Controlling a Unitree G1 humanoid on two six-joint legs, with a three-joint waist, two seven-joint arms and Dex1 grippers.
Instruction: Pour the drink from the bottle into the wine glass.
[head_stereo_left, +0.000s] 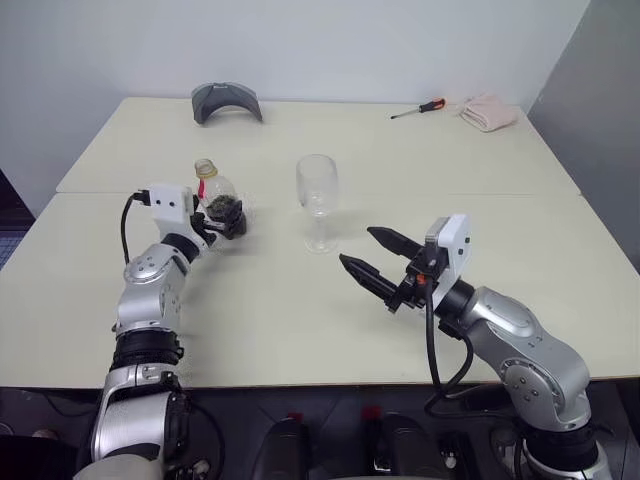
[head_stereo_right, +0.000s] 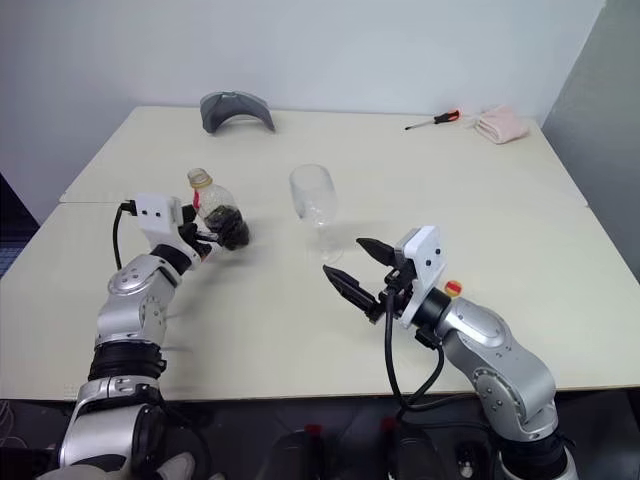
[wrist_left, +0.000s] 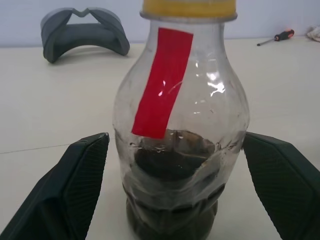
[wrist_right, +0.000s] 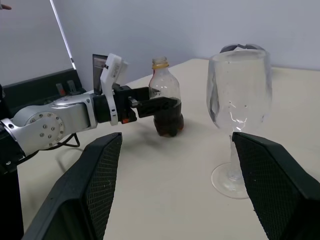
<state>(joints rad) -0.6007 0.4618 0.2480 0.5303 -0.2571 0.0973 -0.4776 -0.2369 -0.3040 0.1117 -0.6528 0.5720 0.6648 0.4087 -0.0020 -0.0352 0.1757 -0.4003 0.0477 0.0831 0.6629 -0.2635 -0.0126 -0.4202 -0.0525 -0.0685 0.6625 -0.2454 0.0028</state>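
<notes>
The bottle (head_stereo_left: 214, 190) stands upright on the desk (head_stereo_left: 300, 300), to the robot's left of the wine glass (head_stereo_left: 317, 200) and apart from it, with its cap off and the drink (wrist_left: 172, 200) filling only the lower part of its rounded body. The left gripper (wrist_left: 175, 190) has its jaws spread wide, one on each side of the bottle's lower body, neither pressing the plastic as far as the left wrist view shows. The right gripper (head_stereo_left: 380, 260) hovers over the desk near the glass's foot, jaws open and holding nothing.

The step in hand appears to be the grasp of the bottle. To do it well, the left jaws should likely close evenly on the widest part of the body, low enough that the bottle cannot tip but clear of the desk. The plastic looks thin and a little dented, so a gentle squeeze seems wiser than a hard one. The cap looks to be off already, and would not need to come off before any pouring. The glass seems top-heavy on its thin stem, so the right jaws should stay off it.
</notes>
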